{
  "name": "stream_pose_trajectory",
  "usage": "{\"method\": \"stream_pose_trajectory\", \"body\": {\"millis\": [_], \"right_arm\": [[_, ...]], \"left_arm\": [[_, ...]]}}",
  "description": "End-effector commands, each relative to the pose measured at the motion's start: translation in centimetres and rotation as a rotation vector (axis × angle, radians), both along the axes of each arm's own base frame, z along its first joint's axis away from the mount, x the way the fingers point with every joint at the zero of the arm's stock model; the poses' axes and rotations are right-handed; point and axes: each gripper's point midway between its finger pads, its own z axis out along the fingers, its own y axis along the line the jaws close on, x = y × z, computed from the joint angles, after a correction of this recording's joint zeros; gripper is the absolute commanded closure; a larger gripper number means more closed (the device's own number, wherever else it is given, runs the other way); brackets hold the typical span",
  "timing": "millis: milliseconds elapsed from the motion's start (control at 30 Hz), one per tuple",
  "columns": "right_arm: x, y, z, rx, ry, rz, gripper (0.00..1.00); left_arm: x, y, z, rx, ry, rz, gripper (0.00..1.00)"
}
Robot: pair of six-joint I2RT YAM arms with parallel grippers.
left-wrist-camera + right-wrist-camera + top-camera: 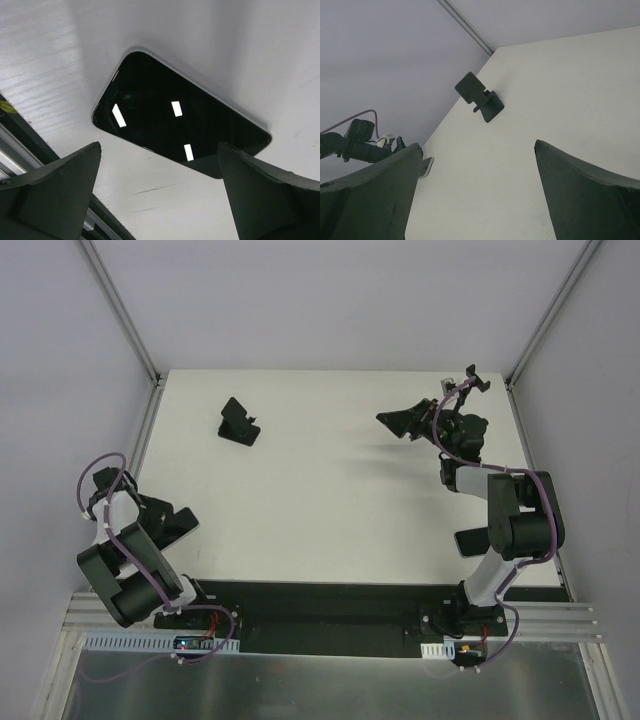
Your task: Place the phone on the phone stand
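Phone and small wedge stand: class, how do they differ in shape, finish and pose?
The phone is a flat slab lying on the table; the wedge stand rises with a tilted back plate. The phone is glossy, the wedge stand matt. Both are black.

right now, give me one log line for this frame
left gripper open over phone | phone flat on table, not gripped | right gripper open, empty, facing small black stand | stage: pre-grasp

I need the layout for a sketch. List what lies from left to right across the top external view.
From the left: left fingers → folding stand → right fingers → right elbow. The phone is left out: it lies below the left fingers, so its place in that view is unclear.
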Motion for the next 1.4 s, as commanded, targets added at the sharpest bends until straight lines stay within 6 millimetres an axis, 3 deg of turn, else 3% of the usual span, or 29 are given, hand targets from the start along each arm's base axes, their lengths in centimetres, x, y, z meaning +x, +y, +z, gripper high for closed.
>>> {"method": "stream_pose_trajectory", "body": {"millis": [0, 267, 400, 533, 667, 767, 867, 900, 1033, 1233, 1367], "right_arm": [[-0.3, -0.2, 1.4, 0.002, -0.084, 0.009, 0.04], [-0.1, -0.2, 1.3, 0.013, -0.080, 0.011, 0.04], [-0.1, -0.2, 1.3, 0.019, -0.078, 0.013, 0.04], [-0.1, -0.3, 1.4, 0.021, -0.083, 0.013, 0.04], [-0.2, -0.3, 1.4, 0.021, -0.083, 0.010, 0.04], [-0.2, -0.4, 1.4, 0.020, -0.081, 0.007, 0.04], [-0.2, -0.4, 1.5, 0.022, -0.082, 0.006, 0.04], [-0.1, -0.4, 1.4, 0.023, -0.077, 0.008, 0.04], [-0.2, -0.4, 1.4, 0.028, -0.078, 0.009, 0.04], [-0.1, -0.7, 1.4, 0.030, -0.081, 0.002, 0.04], [0.0, -0.9, 1.4, 0.035, -0.077, -0.005, 0.04]], "left_arm": [[-1.2, -0.4, -1.4, -0.055, 0.086, 0.086, 0.01], [1.1, -4.1, -3.1, -0.249, -0.056, 0.004, 0.01], [2.4, -5.8, -2.5, -0.268, -0.176, -0.061, 0.01], [3.4, -9.4, -2.2, -0.323, -0.223, -0.131, 0.01], [5.1, -11.7, -1.5, -0.325, -0.245, -0.223, 0.01], [5.5, -11.9, -1.0, -0.319, -0.244, -0.215, 0.02], [4.8, -9.7, 0.4, -0.158, -0.257, -0.204, 0.01], [4.4, -7.6, 1.2, -0.056, -0.260, -0.167, 0.01], [2.6, -3.0, 2.7, 0.008, -0.232, -0.085, 0.01], [0.1, 1.6, 2.3, 0.040, -0.081, -0.008, 0.01], [-2.4, 4.1, 1.1, 0.096, 0.127, 0.041, 0.01]]}}
